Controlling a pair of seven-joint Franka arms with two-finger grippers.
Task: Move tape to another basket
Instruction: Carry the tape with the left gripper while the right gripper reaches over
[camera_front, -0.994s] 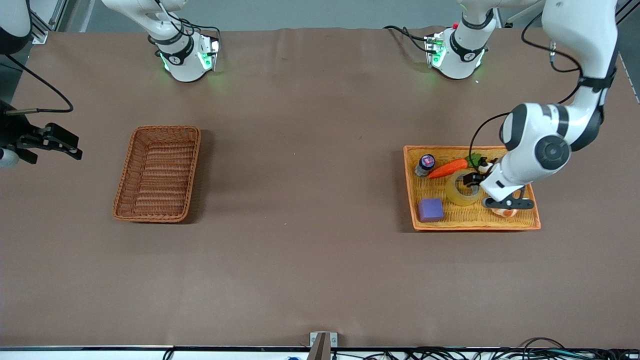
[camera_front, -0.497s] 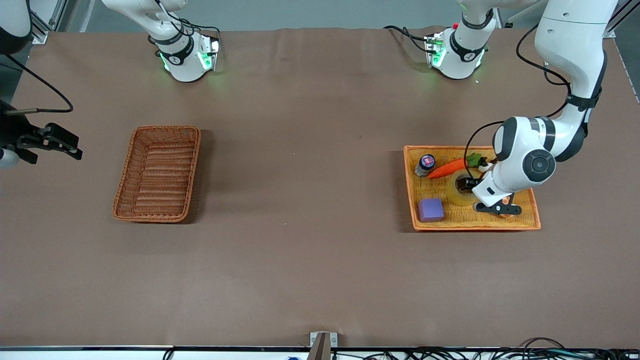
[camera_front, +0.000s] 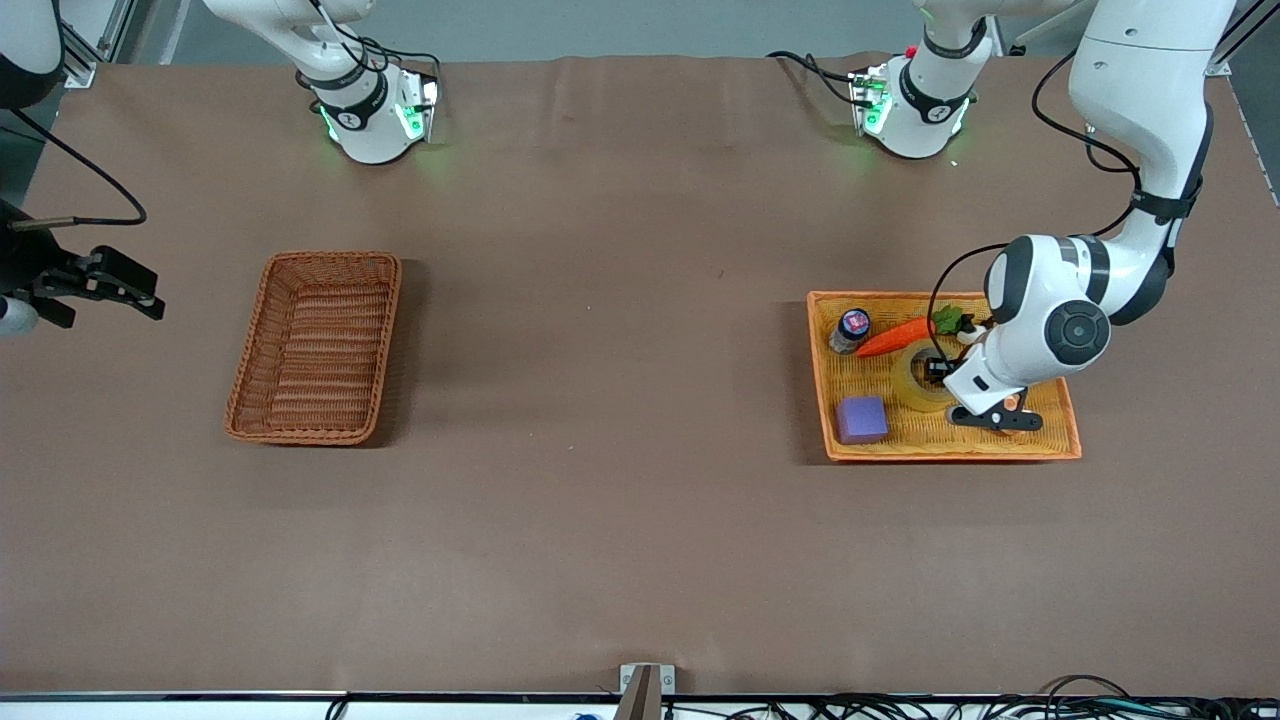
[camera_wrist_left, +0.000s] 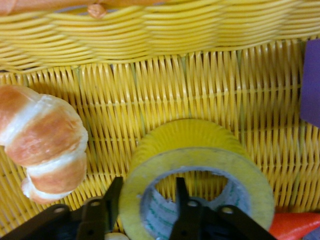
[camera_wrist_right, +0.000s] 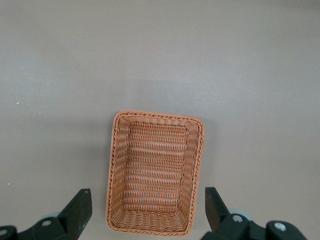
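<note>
1. My left claw (camera_wrist_left: 142, 207) is down in the orange tray (camera_front: 1040, 445) at the left arm's end of the desk (camera_front: 620, 520), straddling the wall of the tape (camera_wrist_left: 197, 172): one finger stands outside the ring, the other inside its core. The jaws are narrowed around that wall, but I cannot tell whether the pads are pressing it yet, so I count nothing as held.

2. The tape lies flat in the tray, between the purple block (camera_front: 861, 419) and the croissant (camera_wrist_left: 42, 137), with the carrot (camera_front: 897, 338) just beside it. If I close off-centre, I judge the roll could pivot and nudge the carrot or the bottle (camera_front: 851, 329).

3. The tape's wall is smooth and thin. A pinch taken low or shallow may slip as I lift, and the roll would drop back onto the weave, perhaps on edge, and roll.

4. The outside finger sits close to the croissant. A sideways drift on the way up could drag it along or tip it out.

5. The basket (camera_front: 318, 345) stands well apart, toward the right arm's end of the desk. The carry is long; a loose hold would likely give way over bare desk.

6. My right claw (camera_wrist_right: 147, 215) waits high over that basket, fingers spread wide and empty. If it stays, my left arm might crowd it on arrival.
</note>
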